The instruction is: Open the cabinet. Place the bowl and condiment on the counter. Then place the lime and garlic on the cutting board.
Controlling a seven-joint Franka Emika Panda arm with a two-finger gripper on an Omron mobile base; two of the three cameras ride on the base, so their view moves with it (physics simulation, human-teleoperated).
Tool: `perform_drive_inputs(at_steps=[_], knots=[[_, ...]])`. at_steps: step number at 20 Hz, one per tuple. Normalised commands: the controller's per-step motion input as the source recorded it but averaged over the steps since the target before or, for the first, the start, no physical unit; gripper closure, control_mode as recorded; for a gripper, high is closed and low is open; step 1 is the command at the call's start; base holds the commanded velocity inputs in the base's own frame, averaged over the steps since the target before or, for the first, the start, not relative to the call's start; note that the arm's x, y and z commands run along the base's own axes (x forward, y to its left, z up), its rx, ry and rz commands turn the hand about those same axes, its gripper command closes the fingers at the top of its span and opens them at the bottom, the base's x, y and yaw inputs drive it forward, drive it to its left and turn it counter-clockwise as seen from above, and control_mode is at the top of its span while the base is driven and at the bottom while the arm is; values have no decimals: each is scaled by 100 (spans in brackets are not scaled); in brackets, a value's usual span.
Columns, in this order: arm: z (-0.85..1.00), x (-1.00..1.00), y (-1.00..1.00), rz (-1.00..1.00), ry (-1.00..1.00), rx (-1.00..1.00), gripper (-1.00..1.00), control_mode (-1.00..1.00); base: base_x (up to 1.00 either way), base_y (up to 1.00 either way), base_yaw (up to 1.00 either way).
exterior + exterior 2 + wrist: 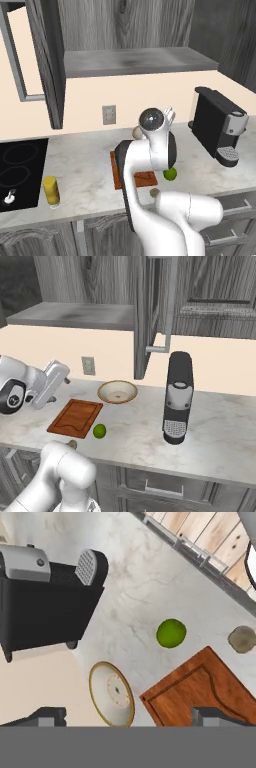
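The cabinet (47, 65) stands open, its door (155, 306) swung outward. On the counter (140, 431) the cream bowl (117, 391) sits behind the reddish cutting board (76, 417). The lime (99, 430) lies on the stone just off the board's right front corner. The garlic (72, 444) rests near the counter's front edge. The yellow condiment bottle (51, 190) stands by the cooktop. My gripper (130, 717) hangs open and holds nothing, high above the counter. It looks down on the lime (171, 633), garlic (242, 639), board (205, 689) and bowl (112, 693).
A black coffee machine (177, 398) stands on the counter to the right of the bowl. The black cooktop (20, 170) lies at the far left. A wall outlet (109, 114) sits behind the board. Lower drawers (150, 486) run under the counter.
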Motion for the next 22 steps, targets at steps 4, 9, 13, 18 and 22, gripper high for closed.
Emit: perform_drive_inputs(at_steps=[4, 9, 13, 18, 22], knots=[[-27, 30, 49, -49, -60, 38, -100, -100, 0, 0, 0], [-93, 15, 2, -68, -36, 67, -100, -100, 0, 0, 0], [-42, 8, 17, -63, -43, 44, -100, -100, 0, 0, 0], [-3, 1, 39, -70, -48, 28, -100, -100, 0, 0, 0], [-10, 10, 42, -57, -34, 30, -100, -100, 0, 0, 0]])
